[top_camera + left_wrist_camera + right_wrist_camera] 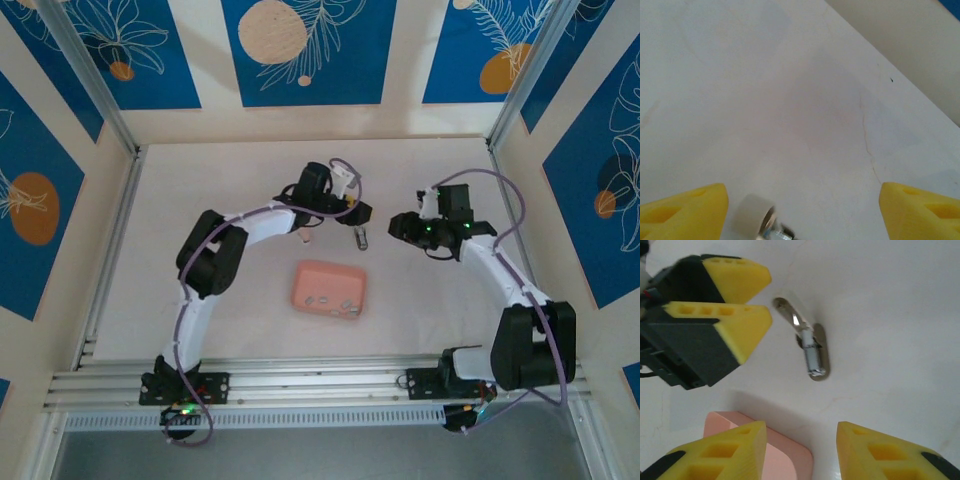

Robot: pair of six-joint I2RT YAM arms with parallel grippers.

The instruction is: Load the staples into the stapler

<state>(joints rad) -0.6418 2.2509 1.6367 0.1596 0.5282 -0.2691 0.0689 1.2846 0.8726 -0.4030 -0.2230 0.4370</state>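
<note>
Several staples lie in the pink tray, central on the bench, toward its near edge; the stapler lies just beyond. Left tool spread wide, empty; right tool partly spread, empty.

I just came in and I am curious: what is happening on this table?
Two robot arms are at work. The small metal stapler lies on the white table, and the left fingers and the right fingers hang open close to it; neither pair grips it. The staples lie in the pink tray nearby, not yet loaded.
</note>
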